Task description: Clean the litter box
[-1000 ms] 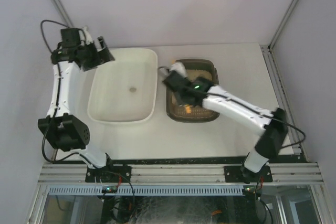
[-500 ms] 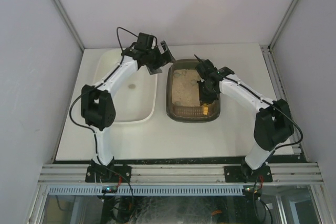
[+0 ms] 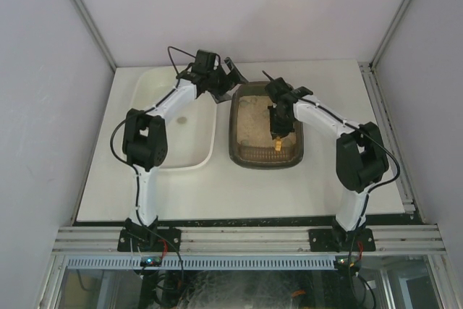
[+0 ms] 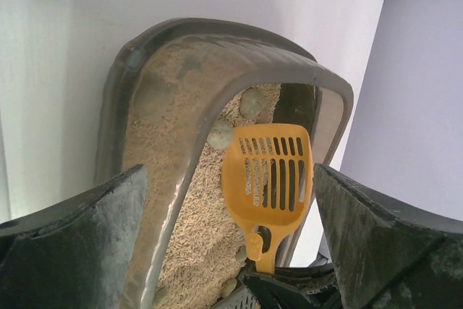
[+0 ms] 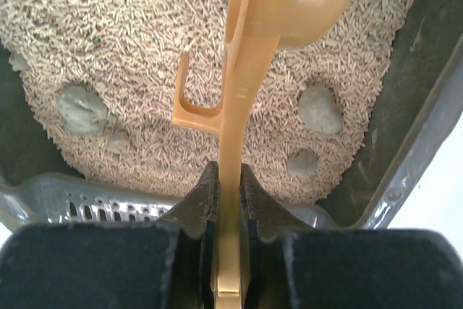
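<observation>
The dark grey-brown litter box (image 3: 236, 151) with beige litter sits right of centre. It also shows in the left wrist view (image 4: 217, 34) and in the right wrist view (image 5: 427, 92). My right gripper (image 3: 278, 129) is shut on the handle of an orange slotted scoop (image 3: 278, 145), with the scoop over the litter. Its jaws (image 5: 230, 197) clamp the scoop handle (image 5: 235, 106). Grey clumps (image 5: 81, 110) lie in the litter near the scoop (image 4: 271, 168). My left gripper (image 3: 228, 77) is open at the box's far left corner, fingers (image 4: 79, 244) wide apart, holding nothing.
A larger cream-white tub (image 3: 166, 146) stands left of the litter box, with one small dark spot on its floor. Walls and frame posts close in the table at the back and sides. The table's right edge rail runs near the right arm.
My left arm has swung from beyond the tub's far left corner across to the litter box's far left corner. My right gripper has moved the scoop towards the box's right side.
</observation>
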Tool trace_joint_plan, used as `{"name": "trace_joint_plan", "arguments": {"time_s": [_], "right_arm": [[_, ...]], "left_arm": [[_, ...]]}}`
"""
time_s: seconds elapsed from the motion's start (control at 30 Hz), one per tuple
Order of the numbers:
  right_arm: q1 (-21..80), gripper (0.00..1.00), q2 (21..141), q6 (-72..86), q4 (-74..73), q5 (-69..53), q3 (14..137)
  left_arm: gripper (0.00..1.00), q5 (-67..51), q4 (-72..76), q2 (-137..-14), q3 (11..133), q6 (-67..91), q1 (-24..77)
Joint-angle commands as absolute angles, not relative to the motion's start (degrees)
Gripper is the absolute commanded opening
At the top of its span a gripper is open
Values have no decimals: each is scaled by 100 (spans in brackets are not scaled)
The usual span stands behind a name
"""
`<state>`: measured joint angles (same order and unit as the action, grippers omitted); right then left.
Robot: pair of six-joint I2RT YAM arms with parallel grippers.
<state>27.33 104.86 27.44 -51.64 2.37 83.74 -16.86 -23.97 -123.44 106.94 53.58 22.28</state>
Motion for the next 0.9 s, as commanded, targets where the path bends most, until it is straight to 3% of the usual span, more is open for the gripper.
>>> {"name": "trace_joint_plan", "arguments": {"time_s": [0.0,0.13,0.43,0.63,0.87], "right_arm": [[2672,0,10725,2709,-4956,424,8802],[2664,0,11021,2644,-4748,179,9024],[2405,0,11238,2956,-3691,-1702,8772],[2002,0,10922,3443,-2665,-2834,8039],[1817,0,10191,3538,-2576,-3039,7493]], "left_arm": [[100,-1906,-1972,-12397,10909,5517,2221],[100,-1907,-1934,-12378,10799,5471,2224],[100,-1901,-1867,-12092,10435,5179,2182],[100,-1939,-1863,-11877,10148,4999,2057],[100,-1966,-1884,-11621,9813,4844,1870]]}}
